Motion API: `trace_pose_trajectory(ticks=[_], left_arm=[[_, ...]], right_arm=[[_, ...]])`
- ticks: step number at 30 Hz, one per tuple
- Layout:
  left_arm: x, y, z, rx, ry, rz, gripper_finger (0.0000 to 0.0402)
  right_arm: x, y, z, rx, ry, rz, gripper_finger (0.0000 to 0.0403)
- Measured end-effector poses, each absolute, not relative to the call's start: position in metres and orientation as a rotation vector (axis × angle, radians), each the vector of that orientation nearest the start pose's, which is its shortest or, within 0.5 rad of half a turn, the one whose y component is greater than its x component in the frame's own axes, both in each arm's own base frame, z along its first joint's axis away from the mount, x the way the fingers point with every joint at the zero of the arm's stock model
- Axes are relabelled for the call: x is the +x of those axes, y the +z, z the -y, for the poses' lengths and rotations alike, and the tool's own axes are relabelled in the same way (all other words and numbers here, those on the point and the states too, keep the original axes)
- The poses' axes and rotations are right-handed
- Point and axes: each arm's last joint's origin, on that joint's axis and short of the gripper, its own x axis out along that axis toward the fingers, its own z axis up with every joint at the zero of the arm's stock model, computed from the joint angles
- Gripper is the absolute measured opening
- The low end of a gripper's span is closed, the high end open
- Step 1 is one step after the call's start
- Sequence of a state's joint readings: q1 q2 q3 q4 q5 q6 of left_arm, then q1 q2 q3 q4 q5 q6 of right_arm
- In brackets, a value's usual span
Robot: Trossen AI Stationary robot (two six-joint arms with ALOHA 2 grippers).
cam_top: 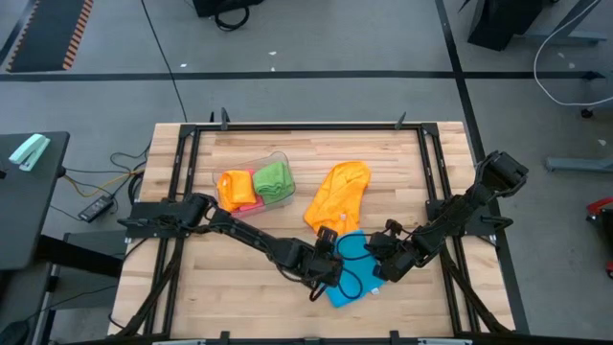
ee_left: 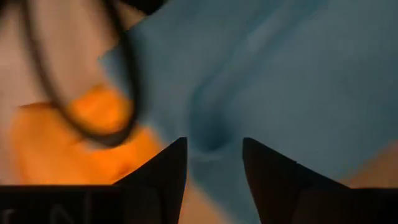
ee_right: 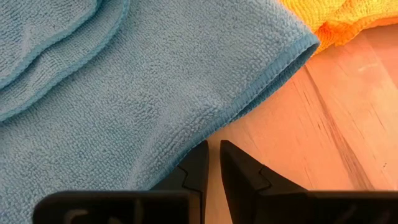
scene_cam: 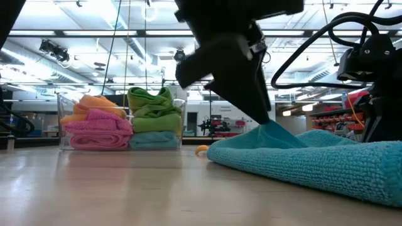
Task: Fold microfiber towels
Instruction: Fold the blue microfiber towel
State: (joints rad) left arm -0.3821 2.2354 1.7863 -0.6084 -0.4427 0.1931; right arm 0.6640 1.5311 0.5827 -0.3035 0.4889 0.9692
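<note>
Folding of the blue towel (cam_top: 352, 268) is the step in hand. It lies on the near middle of the desk (cam_top: 239, 287), doubled over in part, with a folded layer showing in the right wrist view. The orange towel (cam_top: 337, 195) lies crumpled just beyond it, touching its far edge. Finished towels, orange, pink and green, sit stacked in the clear tub (cam_top: 257, 184) at far left.

Left tool (cam_top: 329, 261): positioned over the left part of the blue towel, fingers parted with a moderate gap, a pinched ridge of cloth showing between them. Whether the cloth is still gripped cannot be told; this reads as a release.

Right tool (cam_top: 391, 264): at the right edge of the blue towel, fingers nearly together, tips at the cloth's hem, pinching it.

Next move, by judgement: lift the left tool clear, check that the fold lies flat, then take a free edge for the next fold. Avoid dragging the orange towel.
</note>
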Motion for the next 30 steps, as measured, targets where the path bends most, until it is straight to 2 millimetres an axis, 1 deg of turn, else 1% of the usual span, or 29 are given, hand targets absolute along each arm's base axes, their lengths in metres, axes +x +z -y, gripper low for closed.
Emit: trace_pose_trajectory(ticks=[4,7,10,13,17,25,29,30], left_arm=[[0.449,0.176,0.172,0.449,-0.141,-0.957,0.0154],[0.448,0.175,0.173,0.405,-0.157,-0.967,0.015],[0.448,0.175,0.173,0.399,-0.152,-0.969,0.0145],[0.45,0.174,0.167,0.392,-0.118,-0.975,0.014],[0.453,0.174,0.155,0.367,-0.077,-0.99,0.0132],[0.458,0.173,0.135,0.396,-0.064,-1.011,0.0119],[0.462,0.165,0.13,0.454,-0.088,-1.019,0.0114],[0.464,0.16,0.129,0.463,-0.091,-1.02,0.0113]], right_arm=[[0.19,0.115,-0.131,0.197,-0.349,-0.98,0.0048],[0.19,0.115,-0.131,0.196,-0.349,-0.98,0.0048],[0.19,0.115,-0.131,0.196,-0.349,-0.98,0.0048],[0.19,0.115,-0.131,0.194,-0.353,-0.975,0.0048],[0.19,0.115,-0.131,0.194,-0.354,-0.974,0.0048],[0.19,0.115,-0.131,0.193,-0.354,-0.974,0.0048],[0.19,0.115,-0.131,0.193,-0.354,-0.974,0.0048],[0.19,0.115,-0.131,0.192,-0.354,-0.974,0.0048]])
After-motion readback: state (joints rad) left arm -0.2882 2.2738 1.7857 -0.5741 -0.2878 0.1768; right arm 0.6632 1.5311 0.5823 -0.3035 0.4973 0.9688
